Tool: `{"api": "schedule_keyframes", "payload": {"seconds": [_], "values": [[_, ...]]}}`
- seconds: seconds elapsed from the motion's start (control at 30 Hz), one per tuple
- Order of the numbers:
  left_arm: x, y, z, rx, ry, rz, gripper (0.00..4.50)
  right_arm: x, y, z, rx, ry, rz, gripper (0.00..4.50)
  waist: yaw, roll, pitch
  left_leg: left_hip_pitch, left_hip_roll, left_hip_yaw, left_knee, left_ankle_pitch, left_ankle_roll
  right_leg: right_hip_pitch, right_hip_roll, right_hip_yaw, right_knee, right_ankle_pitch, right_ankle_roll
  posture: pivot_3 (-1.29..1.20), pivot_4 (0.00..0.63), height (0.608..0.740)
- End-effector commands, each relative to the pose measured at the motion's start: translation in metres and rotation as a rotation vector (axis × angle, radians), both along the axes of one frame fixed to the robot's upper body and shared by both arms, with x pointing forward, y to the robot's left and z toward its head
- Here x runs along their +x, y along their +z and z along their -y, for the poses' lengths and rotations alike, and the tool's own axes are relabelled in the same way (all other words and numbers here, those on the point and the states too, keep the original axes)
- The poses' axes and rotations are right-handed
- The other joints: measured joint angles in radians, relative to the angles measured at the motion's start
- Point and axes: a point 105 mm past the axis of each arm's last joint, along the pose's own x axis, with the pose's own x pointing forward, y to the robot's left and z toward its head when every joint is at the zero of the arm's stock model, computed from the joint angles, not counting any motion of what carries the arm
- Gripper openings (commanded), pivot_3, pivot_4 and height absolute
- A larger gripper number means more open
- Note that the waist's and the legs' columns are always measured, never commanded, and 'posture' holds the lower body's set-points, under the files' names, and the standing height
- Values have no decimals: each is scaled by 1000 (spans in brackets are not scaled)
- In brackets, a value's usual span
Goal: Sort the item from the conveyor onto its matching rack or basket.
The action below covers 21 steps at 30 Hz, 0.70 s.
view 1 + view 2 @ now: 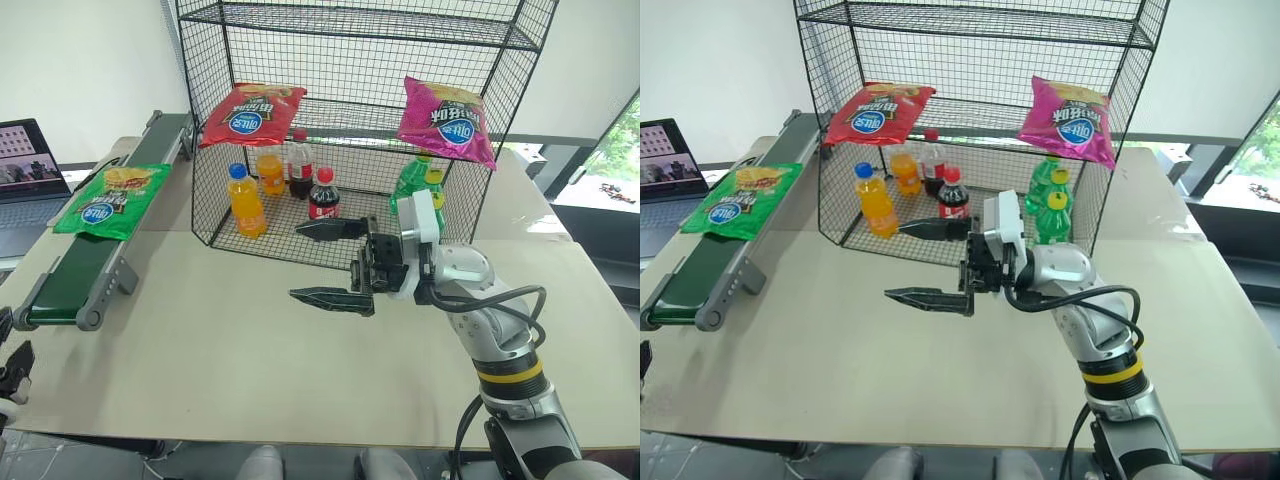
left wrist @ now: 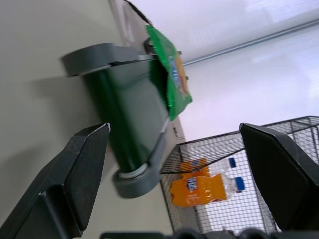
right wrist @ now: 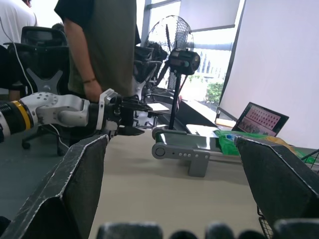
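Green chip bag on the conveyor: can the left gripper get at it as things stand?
Probably yes: the left gripper is open beside the conveyor, and nothing covers the green chip bag.

Robotics test lab set up in an office room.
A beige bench (image 1: 250, 350) carries a small conveyor (image 1: 85, 265) at 9 o'clock and a black wire rack (image 1: 360, 120) at 12 o'clock. An open laptop (image 1: 25, 165), office chairs (image 3: 37, 59), a standing fan (image 3: 177, 55) and a person (image 3: 99, 45) stand around it.
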Motion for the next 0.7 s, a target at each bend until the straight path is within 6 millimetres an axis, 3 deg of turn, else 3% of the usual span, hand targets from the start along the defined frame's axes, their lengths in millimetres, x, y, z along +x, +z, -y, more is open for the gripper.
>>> {"api": "schedule_keyframes", "payload": {"seconds": [0.03,0.43,0.7], "values": [[0,9,-9,29,17,14,4460,-4,12,2,20,2,61,4500,-1,2,-1,0,0,0,0,0,0,0,0,0,0,0,0,0,150,738],[5,2,-15,14,31,-4,4460,-10,21,0,51,7,74,4500,1,2,-1,0,0,0,-1,0,0,-1,-1,0,0,0,0,0,150,738],[0,-15,-13,-3,37,-47,4460,-10,29,-2,68,7,83,4500,-3,2,-1,0,0,0,-2,0,0,-1,0,0,0,0,0,0,150,738]]}}
